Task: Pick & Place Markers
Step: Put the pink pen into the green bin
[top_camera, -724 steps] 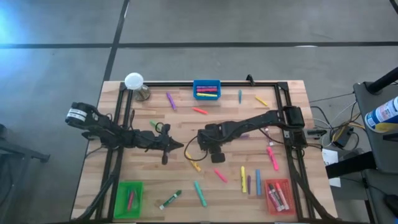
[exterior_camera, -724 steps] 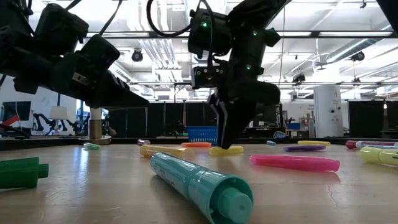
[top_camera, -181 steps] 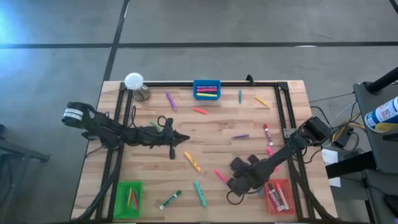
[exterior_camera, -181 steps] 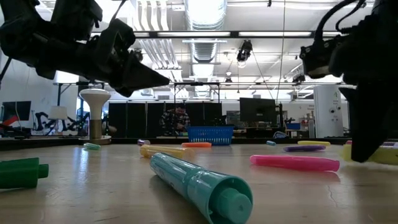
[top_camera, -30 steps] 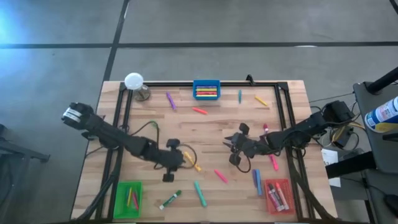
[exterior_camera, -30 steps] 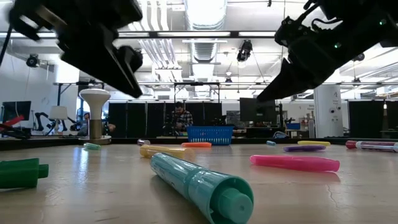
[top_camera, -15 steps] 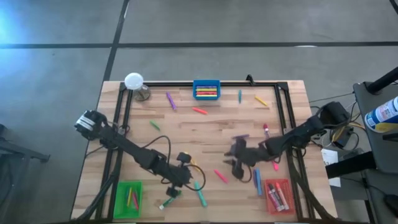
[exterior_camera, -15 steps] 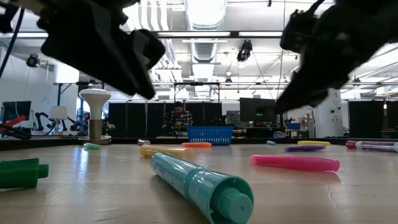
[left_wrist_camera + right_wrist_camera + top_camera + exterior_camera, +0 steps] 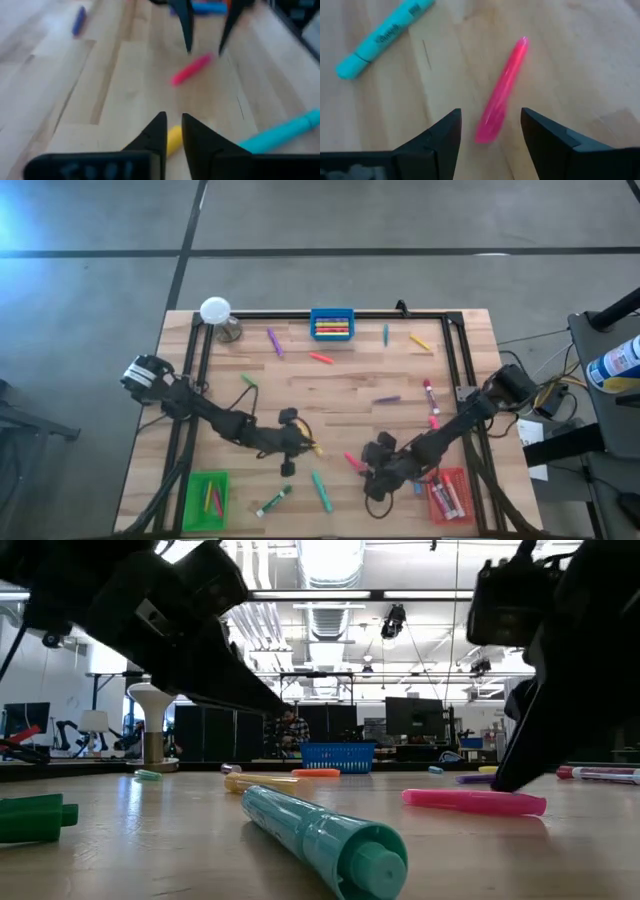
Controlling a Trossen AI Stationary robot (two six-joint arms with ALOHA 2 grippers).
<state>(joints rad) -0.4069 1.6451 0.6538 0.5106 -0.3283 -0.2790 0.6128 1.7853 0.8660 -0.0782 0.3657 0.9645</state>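
Observation:
Markers lie scattered on the wooden table. My left gripper [image 9: 298,444] [image 9: 172,119] hovers with a narrow gap over one end of a yellow marker [image 9: 173,140] [image 9: 260,781], which lies flat on the table. In the low view its tips [image 9: 278,703] stand above the tabletop. My right gripper [image 9: 363,468] [image 9: 490,114] is part open and points down at a slant. Its fingers stand on either side of a pink marker [image 9: 501,92] [image 9: 352,462] lying on the wood, without touching it. A teal marker [image 9: 382,37] [image 9: 320,490] lies nearby.
A blue tray [image 9: 332,313] stands at the far edge, a green tray [image 9: 192,498] at the near left and a red tray [image 9: 447,473] at the near right, each with markers in it. A white-topped stand [image 9: 216,312] is at the far left. Black rails [image 9: 455,350] frame the table.
My right gripper has travelled from mid-table toward the near edge and turned until its fingers flank the pink marker. My left gripper has turned and moved over the yellow marker. A yellow and a purple marker have left the near right of the table.

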